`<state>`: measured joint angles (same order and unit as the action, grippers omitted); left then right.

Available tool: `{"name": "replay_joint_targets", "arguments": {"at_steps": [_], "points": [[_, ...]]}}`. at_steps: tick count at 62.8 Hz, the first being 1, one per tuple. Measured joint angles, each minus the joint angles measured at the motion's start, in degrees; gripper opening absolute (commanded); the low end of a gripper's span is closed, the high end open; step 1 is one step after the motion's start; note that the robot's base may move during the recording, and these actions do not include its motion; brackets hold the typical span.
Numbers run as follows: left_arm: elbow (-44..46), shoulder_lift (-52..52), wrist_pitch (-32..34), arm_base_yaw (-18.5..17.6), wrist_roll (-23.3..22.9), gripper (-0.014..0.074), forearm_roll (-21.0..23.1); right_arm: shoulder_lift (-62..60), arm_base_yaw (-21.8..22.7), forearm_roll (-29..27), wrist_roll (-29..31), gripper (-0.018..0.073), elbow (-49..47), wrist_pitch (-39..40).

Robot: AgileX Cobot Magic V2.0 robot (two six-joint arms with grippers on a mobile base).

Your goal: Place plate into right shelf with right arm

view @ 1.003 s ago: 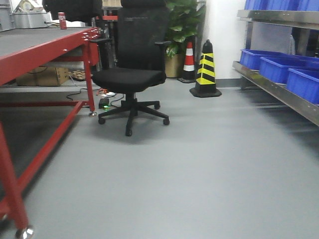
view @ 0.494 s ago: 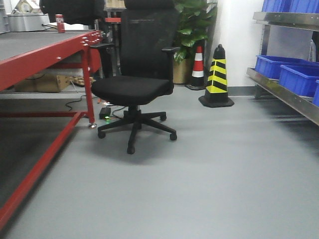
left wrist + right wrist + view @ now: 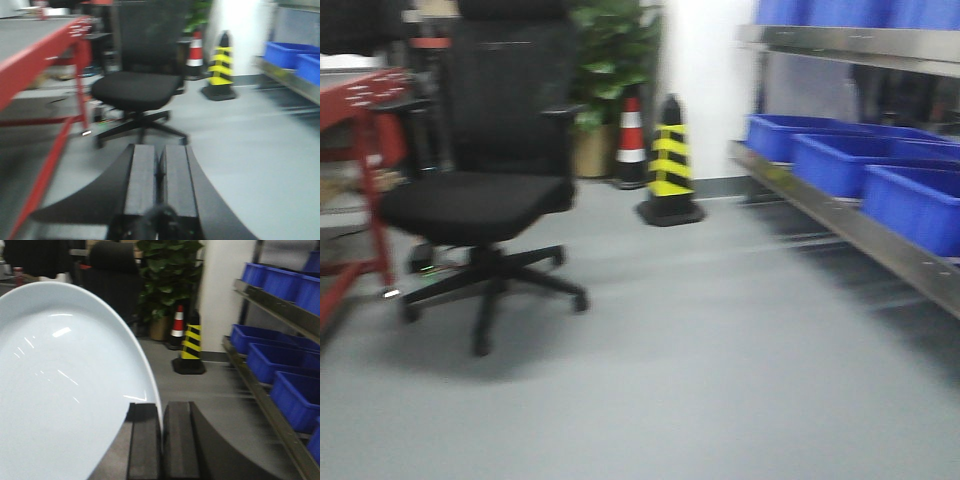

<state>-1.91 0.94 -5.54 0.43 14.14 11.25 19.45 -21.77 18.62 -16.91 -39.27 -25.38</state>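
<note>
- The right claw point(image 3: 161, 412) is clamped on the plate point(image 3: 60, 390). The rim is pinched in the narrow slot between its two dark fingers point(image 3: 145, 440).
- The plate is white and glossy and is held up in the air. From the grip it spreads up and to the left, filling the left half of the right wrist view.
- The shelf point(image 3: 860, 232) is a metal rack along the right side of the room, well apart from the plate. Blue bins point(image 3: 910, 205) sit in a row on its lower ledge.
- The left claw point(image 3: 159, 160) is closed, its pads pressed flat together with nothing between them.
- A black office chair point(image 3: 480, 200) stands on the grey floor just beyond the corner leg of the red counter point(image 3: 40, 55).
- A yellow-and-black cone point(image 3: 670, 165) and a red-and-white cone point(image 3: 631, 140) stand by the white wall, beside a potted plant point(image 3: 610, 50).
- The front and left wrist views are blurred, so fine detail is lost.
</note>
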Motion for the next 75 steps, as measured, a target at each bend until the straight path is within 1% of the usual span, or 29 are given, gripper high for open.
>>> {"name": "replay_joint_targets", "arguments": {"at_steps": [75], "points": [[0.00, 0.00, 0.00, 0.00, 0.00, -0.0047, 0.00, 0.00, 0.00, 0.00, 0.00, 0.0055, 0.00, 0.00]]}}
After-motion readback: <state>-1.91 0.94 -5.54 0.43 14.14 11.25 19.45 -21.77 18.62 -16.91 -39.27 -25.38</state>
